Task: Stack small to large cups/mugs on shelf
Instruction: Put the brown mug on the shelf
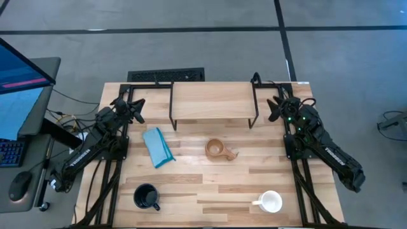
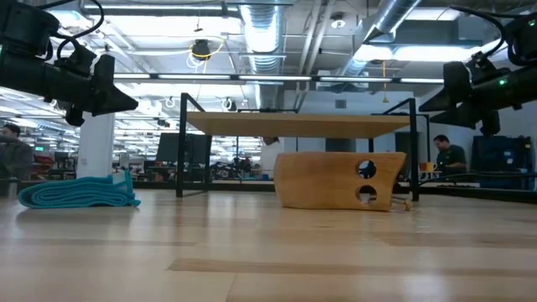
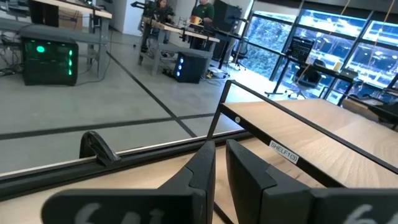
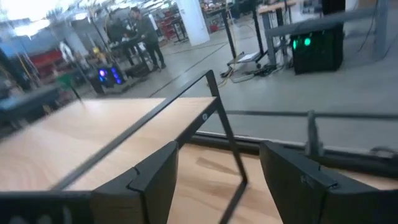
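Here, tan wooden cup [image 1: 215, 149] stands upright; left end effector [image 1: 135, 108] narrow, right end effector [image 1: 275, 107] wide.

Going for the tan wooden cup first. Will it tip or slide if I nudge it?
The tan wooden cup looks shallow and wide, so it probably won't tip. Being wood, it's likely light and may skate across the smooth tabletop. Its flat handle sticks out sideways, so an off-centre push would probably spin it.

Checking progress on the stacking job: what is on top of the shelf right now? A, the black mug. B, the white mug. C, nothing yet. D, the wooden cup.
C: the shelf top is bare, while the wooden cup, black mug and white mug all sit on the table.
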You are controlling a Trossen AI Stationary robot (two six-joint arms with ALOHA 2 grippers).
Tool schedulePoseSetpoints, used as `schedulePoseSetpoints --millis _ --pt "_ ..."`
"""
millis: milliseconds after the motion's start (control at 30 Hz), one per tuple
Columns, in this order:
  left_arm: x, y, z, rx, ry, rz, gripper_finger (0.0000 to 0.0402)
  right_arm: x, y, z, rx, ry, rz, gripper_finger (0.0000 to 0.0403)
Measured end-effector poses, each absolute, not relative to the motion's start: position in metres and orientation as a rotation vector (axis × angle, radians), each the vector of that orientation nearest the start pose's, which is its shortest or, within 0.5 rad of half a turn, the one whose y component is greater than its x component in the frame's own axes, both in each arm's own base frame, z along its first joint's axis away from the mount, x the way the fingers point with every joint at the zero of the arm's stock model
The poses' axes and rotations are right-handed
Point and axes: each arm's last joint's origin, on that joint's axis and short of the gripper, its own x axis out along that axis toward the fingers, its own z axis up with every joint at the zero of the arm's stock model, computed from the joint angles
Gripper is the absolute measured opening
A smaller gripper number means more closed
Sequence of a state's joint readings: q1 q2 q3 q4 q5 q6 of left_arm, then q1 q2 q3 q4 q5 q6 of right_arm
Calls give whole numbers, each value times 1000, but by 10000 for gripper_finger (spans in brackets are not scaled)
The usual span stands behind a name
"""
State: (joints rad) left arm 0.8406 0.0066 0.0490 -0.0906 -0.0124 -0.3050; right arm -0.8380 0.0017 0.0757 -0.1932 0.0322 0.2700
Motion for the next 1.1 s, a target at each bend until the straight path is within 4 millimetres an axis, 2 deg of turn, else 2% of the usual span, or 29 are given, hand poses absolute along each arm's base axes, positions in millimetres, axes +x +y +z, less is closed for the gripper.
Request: schedulePoseSetpoints --millis 233,567,700,767,1100 --pt "63 71 171 -307 -85 853 30 61 -69 170 174 55 -877 249" --pt "63 71 171 -306 -88 853 30 64 -66 172 155 45 -828 249" --pt "63 71 172 -263 -74 854 30 66 -63 184 41 -10 -780 249" --pt "63 71 172 -240 -65 854 30 67 -60 196 11 -32 -753 249" --pt "63 71 172 -223 -59 855 30 77 -48 250 8 -39 -581 249"
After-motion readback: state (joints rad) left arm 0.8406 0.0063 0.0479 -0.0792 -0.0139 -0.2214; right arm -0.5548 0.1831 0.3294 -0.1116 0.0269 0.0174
